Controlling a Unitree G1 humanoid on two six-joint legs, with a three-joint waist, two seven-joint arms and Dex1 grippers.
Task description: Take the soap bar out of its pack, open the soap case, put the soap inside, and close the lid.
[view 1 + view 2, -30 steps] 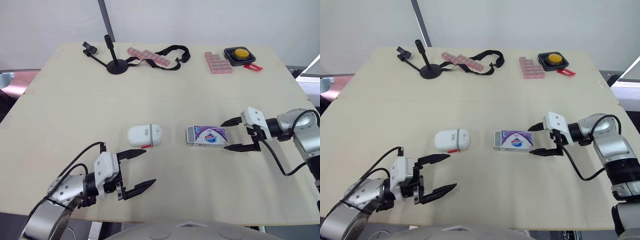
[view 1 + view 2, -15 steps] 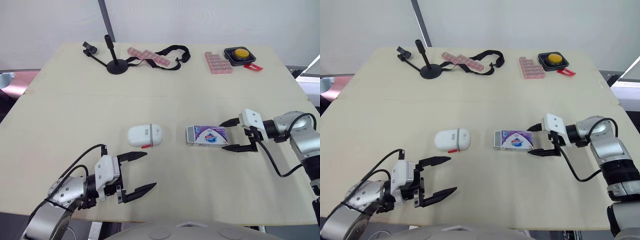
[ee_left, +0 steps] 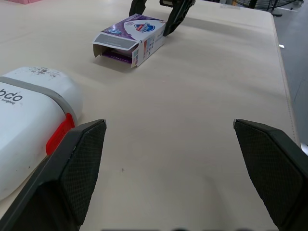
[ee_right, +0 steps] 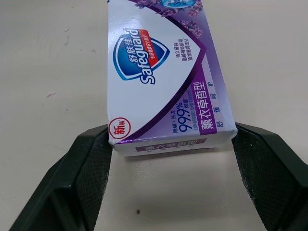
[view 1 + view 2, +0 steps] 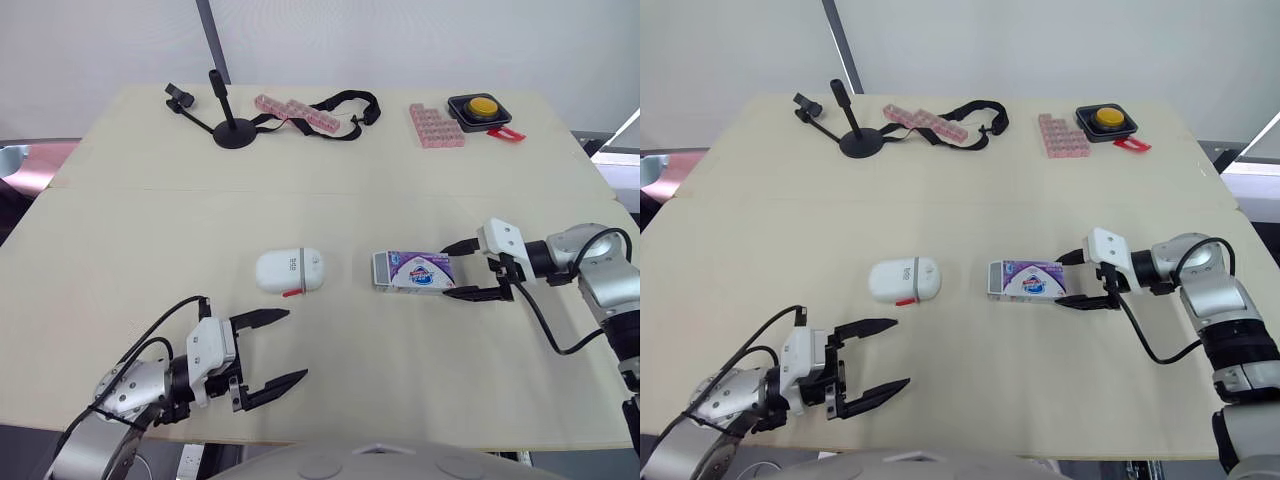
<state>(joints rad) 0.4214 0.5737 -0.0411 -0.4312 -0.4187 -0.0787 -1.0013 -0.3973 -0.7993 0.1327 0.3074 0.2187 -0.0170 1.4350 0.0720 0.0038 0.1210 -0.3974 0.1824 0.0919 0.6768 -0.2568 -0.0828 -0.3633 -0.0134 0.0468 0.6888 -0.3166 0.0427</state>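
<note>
The purple and white soap pack (image 5: pixel 415 271) lies flat at mid-table, its open flap end facing the white oval soap case (image 5: pixel 289 271), which is closed and has a red latch. My right gripper (image 5: pixel 446 271) is open, one finger on each side of the pack's right end; in the right wrist view the pack (image 4: pixel 163 77) sits between the fingers (image 4: pixel 86 178). My left gripper (image 5: pixel 296 344) is open and holds nothing, near the front edge, a little in front of the case. The left wrist view has the case (image 3: pixel 29 115) close by and the pack (image 3: pixel 130 38) farther off.
Along the far edge stand a black stand (image 5: pixel 232 130), a pink tray (image 5: pixel 290 108) tangled with a black strap (image 5: pixel 350 103), another pink tray (image 5: pixel 435 125) and a yellow button box (image 5: pixel 482 108). Bare tabletop (image 5: pixel 350 210) lies between these and the pack.
My right gripper has come down a little, and its fingers still flank the pack's end. My left gripper has drawn back slightly toward the front edge. Pack and case have not moved.
</note>
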